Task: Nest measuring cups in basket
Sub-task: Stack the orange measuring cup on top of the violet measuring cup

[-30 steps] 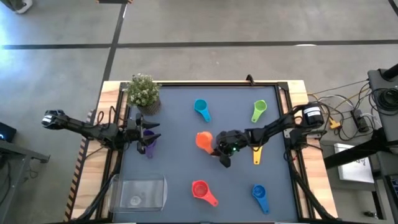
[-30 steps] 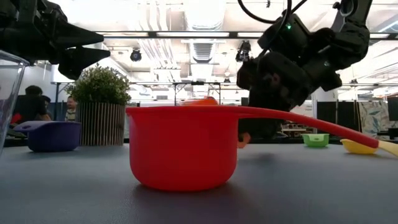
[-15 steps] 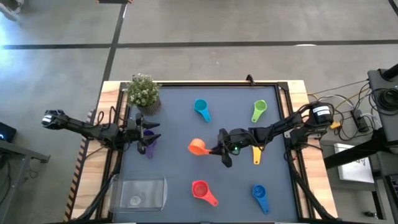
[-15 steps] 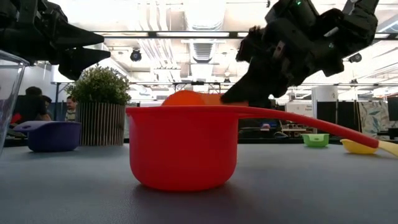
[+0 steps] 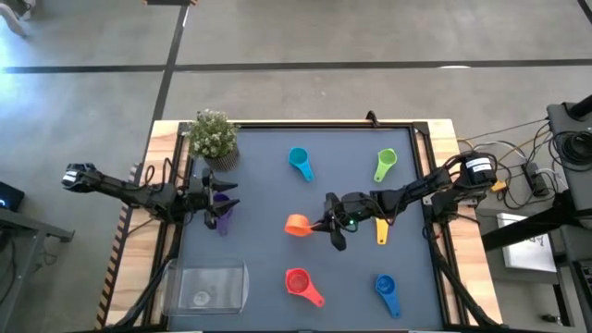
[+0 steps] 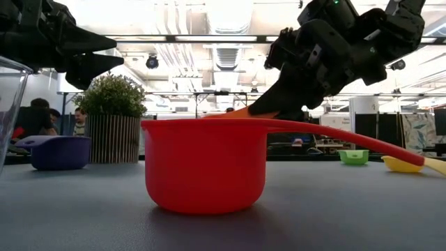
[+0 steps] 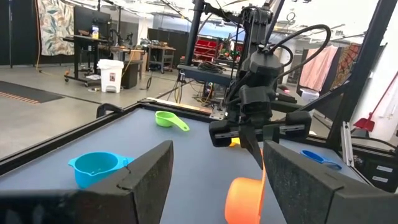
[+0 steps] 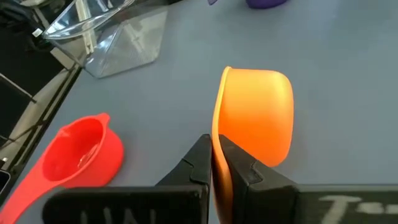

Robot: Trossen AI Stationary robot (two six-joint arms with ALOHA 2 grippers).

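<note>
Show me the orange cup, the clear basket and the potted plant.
orange cup [image 5: 297, 225], high view, on its bowl.
clear basket [image 5: 213, 285], high view, on its bare floor.
potted plant [image 5: 214, 135], high view, on its foliage.

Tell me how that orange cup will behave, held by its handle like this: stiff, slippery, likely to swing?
The orange cup looks like rigid moulded plastic, so it probably won't flex. The right gripper pinches only the thin handle edge, with the bowl hanging out past the fingers, so it may pivot in the grip. Its smooth glossy surface suggests it could slip.

no readable text, no labels, no brands, no numbers, no signs
</note>
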